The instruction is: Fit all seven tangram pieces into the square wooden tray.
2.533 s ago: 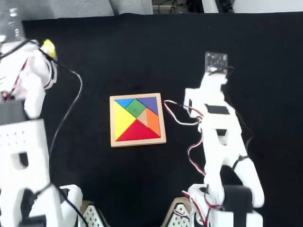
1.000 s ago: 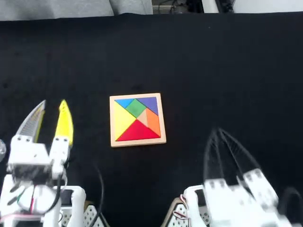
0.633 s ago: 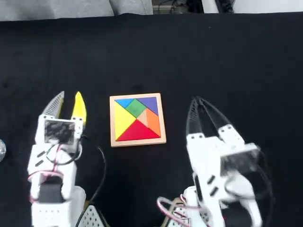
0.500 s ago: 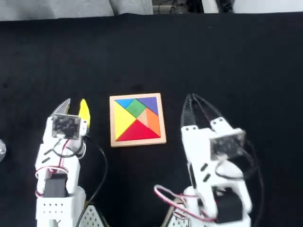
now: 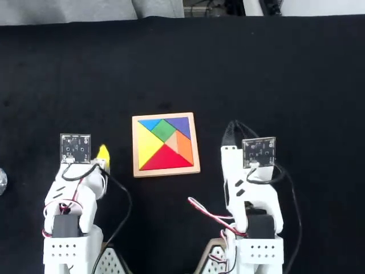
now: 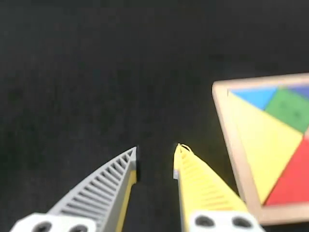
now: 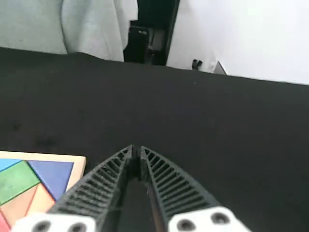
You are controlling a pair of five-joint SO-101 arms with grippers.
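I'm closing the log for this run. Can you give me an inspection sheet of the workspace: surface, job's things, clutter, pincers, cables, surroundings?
Surface: black cloth over the table, lying flat.
Job's things: tray at centre, between the arms; seven coloured pieces lie inside it, none outside.
Clutter: small shiny thing at the cloth's edge beside the left arm; cannot tell what it is.
Pincers: left pincer slightly open, empty, beside the tray; right pincer shut, empty, on the tray's other side.
Cables: black cable at the left arm; red and white wires at the right arm's base; both off the tray.
Surroundings: grey curtain and white wall behind the table.
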